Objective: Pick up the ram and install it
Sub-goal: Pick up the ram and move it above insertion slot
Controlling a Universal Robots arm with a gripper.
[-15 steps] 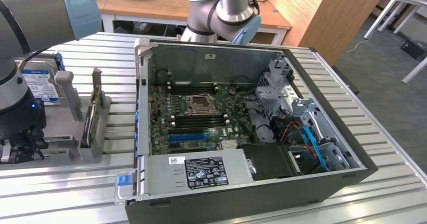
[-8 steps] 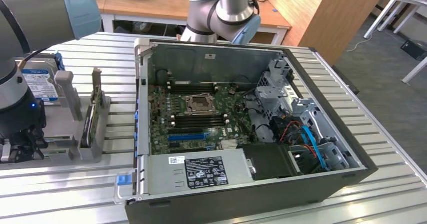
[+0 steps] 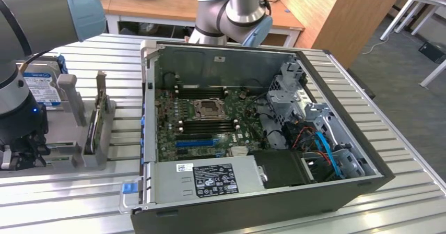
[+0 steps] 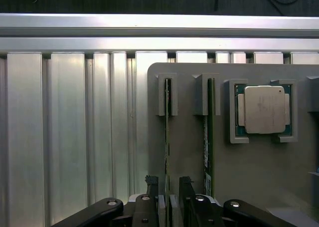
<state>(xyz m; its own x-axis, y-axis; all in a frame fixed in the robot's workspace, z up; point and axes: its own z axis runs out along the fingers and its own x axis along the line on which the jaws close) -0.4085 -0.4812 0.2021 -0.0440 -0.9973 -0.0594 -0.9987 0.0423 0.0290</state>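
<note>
The ram (image 4: 167, 127) is a thin green board standing on edge in a slot of the grey holder (image 4: 189, 152). My gripper (image 4: 168, 185) is open above it, with one fingertip (image 4: 152, 183) on each side of the board's edge; I cannot tell whether they touch it. In the exterior view the gripper (image 3: 24, 158) hangs low over the holder (image 3: 70, 158) at the exterior view's left. The open computer case (image 3: 150, 114) lies beside it, with dark memory slots (image 3: 209, 122) next to the CPU socket (image 3: 208, 107) on the green motherboard.
A second thin green board (image 4: 208, 137) stands in the neighbouring slot, and a CPU chip (image 4: 264, 110) lies in a frame past it. A hard drive (image 3: 38, 85) and a card with a metal bracket (image 3: 99, 108) stand by the holder. A second arm (image 3: 230, 14) rises behind the case.
</note>
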